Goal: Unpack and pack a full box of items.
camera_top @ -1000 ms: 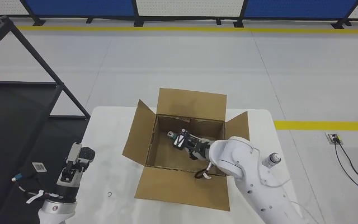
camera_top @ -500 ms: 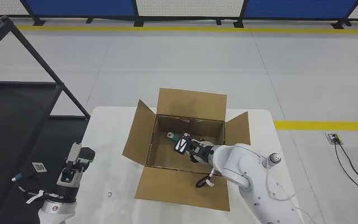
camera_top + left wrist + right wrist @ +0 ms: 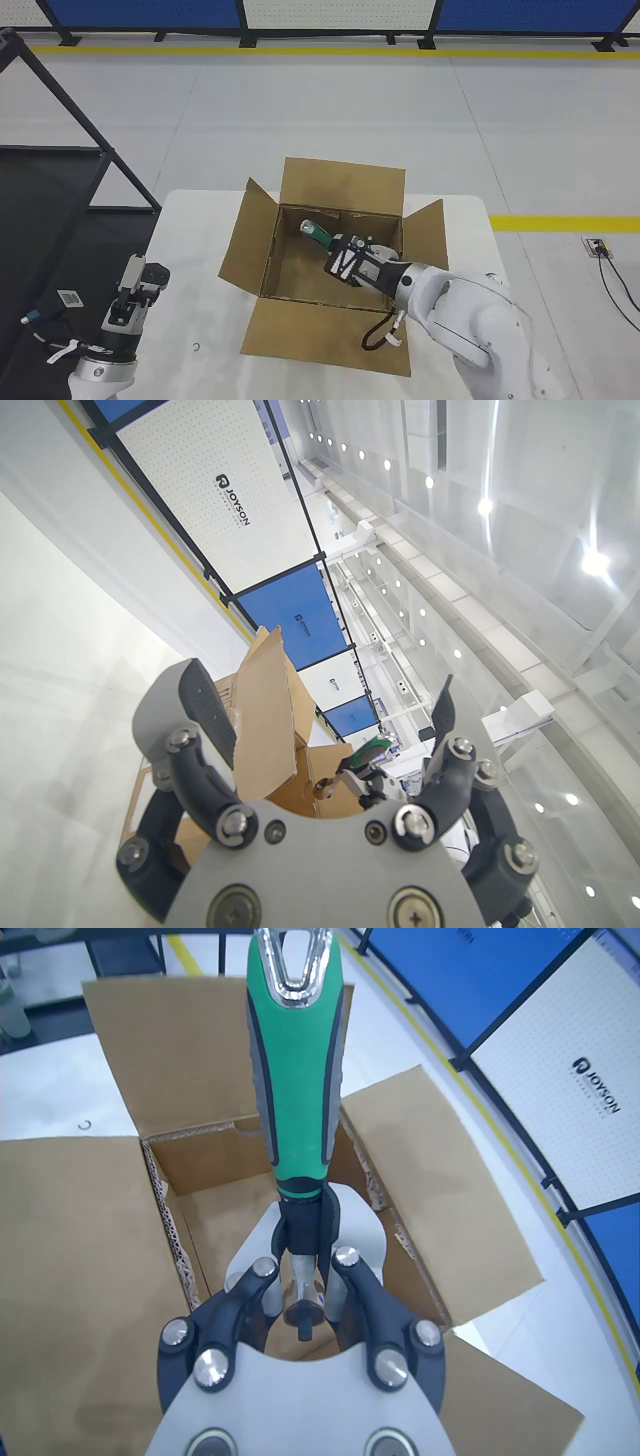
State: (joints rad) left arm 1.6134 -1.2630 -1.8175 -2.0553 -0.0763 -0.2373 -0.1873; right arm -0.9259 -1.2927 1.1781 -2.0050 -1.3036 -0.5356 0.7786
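My right gripper (image 3: 305, 1228) is clamped on the green-handled tool (image 3: 295, 1078) at its steel neck, over the box (image 3: 75, 1208), toward its 12 o'clock wall. I judge the tool rigid and fairly heavy; the rubber handle should grip better than the slick shank. The left gripper (image 3: 322, 700) stands with its fingers apart at the table's (image 3: 200, 300) 8 o'clock.

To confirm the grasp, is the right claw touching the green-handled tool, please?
Touching: the right wrist view shows the right claw shut on the green-handled tool.
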